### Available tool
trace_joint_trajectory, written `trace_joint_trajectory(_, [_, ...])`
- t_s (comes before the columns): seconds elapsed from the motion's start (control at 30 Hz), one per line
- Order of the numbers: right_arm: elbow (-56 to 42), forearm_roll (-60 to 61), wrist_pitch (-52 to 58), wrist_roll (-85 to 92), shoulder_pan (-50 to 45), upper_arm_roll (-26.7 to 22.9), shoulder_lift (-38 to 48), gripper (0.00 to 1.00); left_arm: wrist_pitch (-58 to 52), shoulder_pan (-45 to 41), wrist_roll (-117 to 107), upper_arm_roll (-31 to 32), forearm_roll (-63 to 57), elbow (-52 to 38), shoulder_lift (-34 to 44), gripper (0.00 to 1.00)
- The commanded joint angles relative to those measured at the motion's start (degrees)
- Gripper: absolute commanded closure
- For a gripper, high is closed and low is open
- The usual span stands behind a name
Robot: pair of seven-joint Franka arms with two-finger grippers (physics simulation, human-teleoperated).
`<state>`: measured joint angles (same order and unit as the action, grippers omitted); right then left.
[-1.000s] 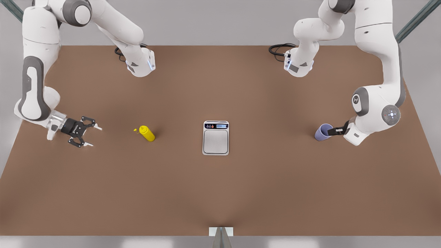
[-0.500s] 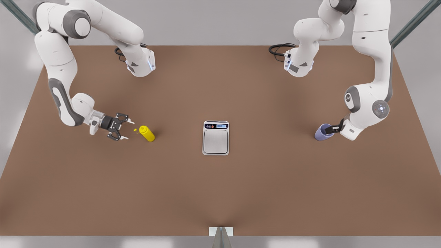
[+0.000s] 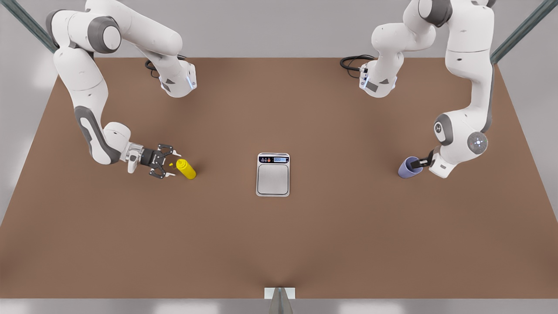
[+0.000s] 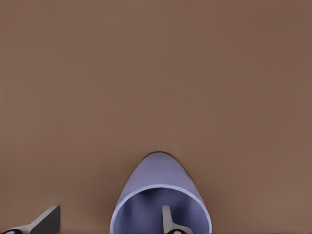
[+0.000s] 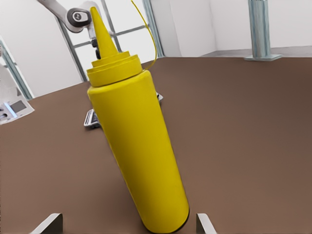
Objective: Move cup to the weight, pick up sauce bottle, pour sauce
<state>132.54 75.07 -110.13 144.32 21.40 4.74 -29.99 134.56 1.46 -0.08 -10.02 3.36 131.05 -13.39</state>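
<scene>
The lavender cup (image 3: 407,168) stands on the table at the front view's right. My left gripper (image 3: 420,163) is open at its rim. In the left wrist view one finger (image 4: 168,219) is inside the cup (image 4: 161,180) and the other is outside its wall, the left gripper (image 4: 107,222) straddling it. The yellow sauce bottle (image 3: 186,169) stands upright at the front view's left. My right gripper (image 3: 174,164) is open beside it, level with its body. In the right wrist view the bottle (image 5: 141,146) rises just beyond the right gripper (image 5: 126,222). The weight (image 3: 273,174) lies at the table's middle.
The brown table (image 3: 279,244) has wide bare room between the weight and each gripper. Both arm bases (image 3: 176,80) stand at the far edge with black cables. A small metal bracket (image 3: 279,294) sits at the near edge.
My right gripper has swept from the front view's left across to the sauce bottle. The left arm's elbow has drawn in while its gripper stays at the cup. Cup, bottle and weight have not moved.
</scene>
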Motion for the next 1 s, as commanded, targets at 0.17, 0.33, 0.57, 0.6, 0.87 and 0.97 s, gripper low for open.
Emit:
trace_joint_trajectory(0.17, [-0.2, 0.7, -0.1, 2.6, -1.4, 0.1, 0.1, 0.0, 1.3, -0.1, -1.3, 0.1, 0.0, -0.1, -1.9, 0.5])
trace_joint_trajectory(0.33, [-0.4, 2.3, -0.2, 4.4, -2.2, 0.1, -0.4, 0.0, 1.7, -0.1, -1.4, 0.3, 0.0, -0.1, -2.8, 0.6])
trace_joint_trajectory(0.57, [-2.0, 5.7, 0.0, 4.3, -4.9, 0.4, -1.4, 0.0, 1.6, -0.1, -2.1, 0.5, 0.0, -0.6, -3.1, 0.74])
trace_joint_trajectory(0.6, [-2.0, 7.3, 0.0, 4.3, -5.9, 0.4, -1.5, 0.0, 1.5, -0.1, -2.1, 0.5, 0.0, -0.8, -3.2, 0.75])
trace_joint_trajectory(0.87, [-2.5, 9.0, -0.1, 4.2, -7.5, 0.5, -1.9, 0.24, 1.1, -0.7, -2.2, 0.7, -0.1, -2.1, -2.7, 0.79])
trace_joint_trajectory(0.97, [-2.5, 9.0, 0.0, 4.2, -7.5, 0.5, -1.9, 0.32, 1.0, -0.7, -2.3, 0.7, -0.1, -2.5, -2.2, 0.79])
